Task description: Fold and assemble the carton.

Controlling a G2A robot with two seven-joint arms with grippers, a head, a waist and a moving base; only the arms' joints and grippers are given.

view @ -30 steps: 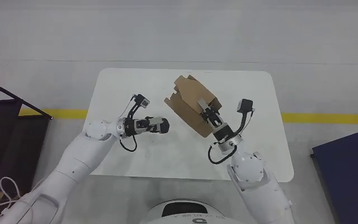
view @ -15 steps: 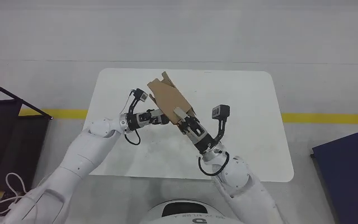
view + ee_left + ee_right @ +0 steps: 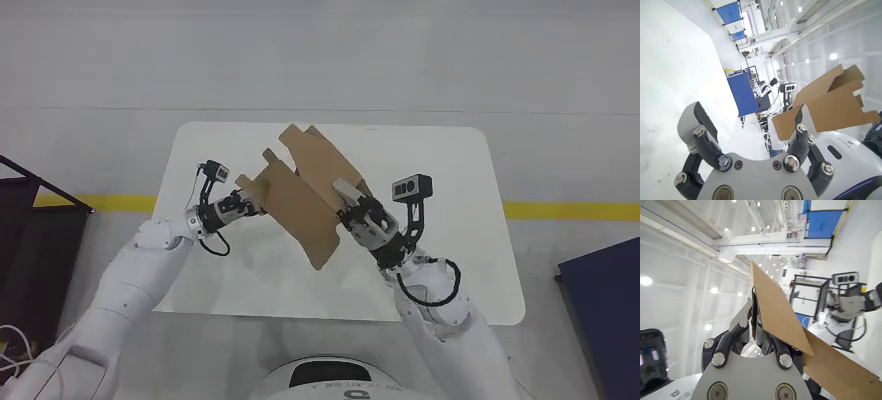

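**Above the table: carton lifted, not yet formed**

Over the middle of the table (image 3: 440, 160) I hold the carton (image 3: 300, 195) in the air, clear of the surface and tilted, with its flaps splayed towards the far edge.

Finding 1, right hand. My right gripper (image 3: 352, 205) is clamped on one edge of the board. My right wrist view shows the two fingers of that gripper (image 3: 754, 306) drawn together with the corrugated edge of the carton (image 3: 776, 313) pinched between them. This grip alone carries the piece.

Finding 2, left hand. My left gripper (image 3: 245, 203) sits at the opposite side of the board. My left wrist view shows its fingers (image 3: 750, 113) spread wide. A corner of one flap of the carton (image 3: 829, 108) reaches into the gap and lies against one finger, with nothing pressing on it from the other. I judge this as contact, not a grasp.

Finding 3, progress. The board is picked up and presented between both hands. A shallow hollow shows at the far end, so the sleeve appears only slightly opened. No flap looks folded or tucked.

Outstanding, in my judgement: closing the left hand on its flap, squaring the sleeve, folding the bottom flaps and setting the box down. The task is at an early stage.
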